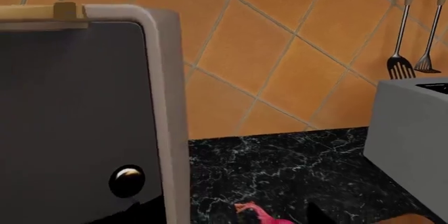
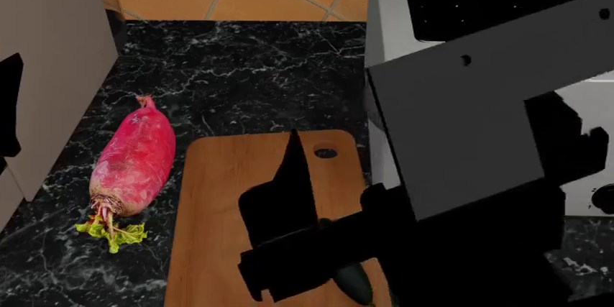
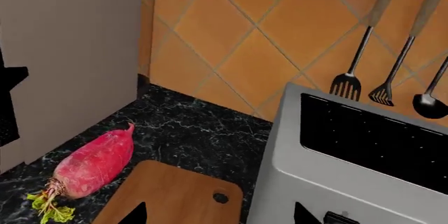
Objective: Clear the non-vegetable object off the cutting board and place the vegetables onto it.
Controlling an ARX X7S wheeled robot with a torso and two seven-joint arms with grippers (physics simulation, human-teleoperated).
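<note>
The pink-red radish [image 2: 134, 163] lies on the black counter left of the wooden cutting board [image 2: 226, 206], leafy stub toward me. It also shows in the right wrist view [image 3: 94, 162], and its root tip shows in the left wrist view [image 1: 257, 215]. A dark green cucumber [image 2: 353, 283] lies on the board's near end, mostly hidden under my right arm. My right gripper [image 3: 220, 216] hangs open and empty over the board [image 3: 175, 195]. My left gripper [image 1: 231, 220] is open to the left of the radish. The cupcake is out of view.
A grey toaster [image 2: 479, 48] stands right of the board, close to my right arm. A grey appliance with a dark door and knob [image 1: 128, 180] stands at the left. Utensils [image 3: 347, 85] hang on the orange tiled wall.
</note>
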